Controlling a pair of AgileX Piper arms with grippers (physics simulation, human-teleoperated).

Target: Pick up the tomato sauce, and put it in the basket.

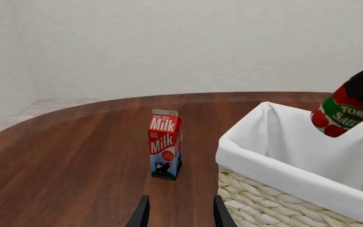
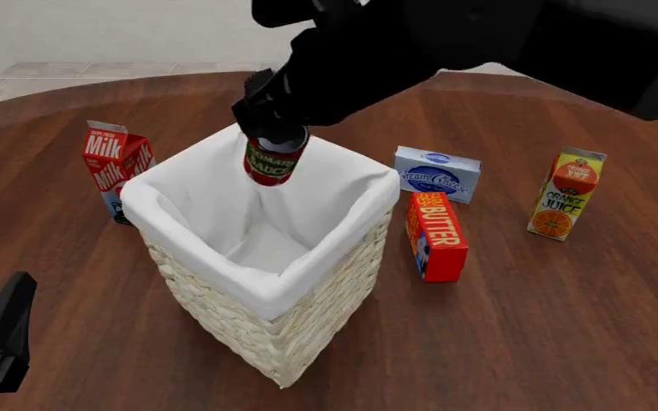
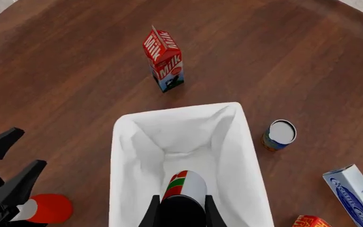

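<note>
The right hand (image 2: 270,128) is clamped on the tomato sauce (image 2: 274,162), a small round tin with a red and green label, and holds it tilted just above the open top of the basket (image 2: 295,317). The tin is not touching the basket's floor. The basket is tall, square and woven from pale wicker, with a soft white cloth folded over its rim. It stands in the middle of the round brown wooden table (image 2: 535,325). A red and blue milk carton (image 2: 112,169) stands just beside the basket on the left. On the right lie a red butter box (image 2: 437,236) close to the basket and a blue and white cream cheese box (image 2: 437,174) behind it. An orange juice carton (image 2: 567,194) stands farther right. In the right wrist view a second small tin (image 3: 278,135) with a silver top sits near the basket. The right arm's black body hides the top of the tomato sauce in the front view. The left hand (image 1: 177,213) is low by the basket with its fingers apart and holds nothing; only its tips show.
</note>
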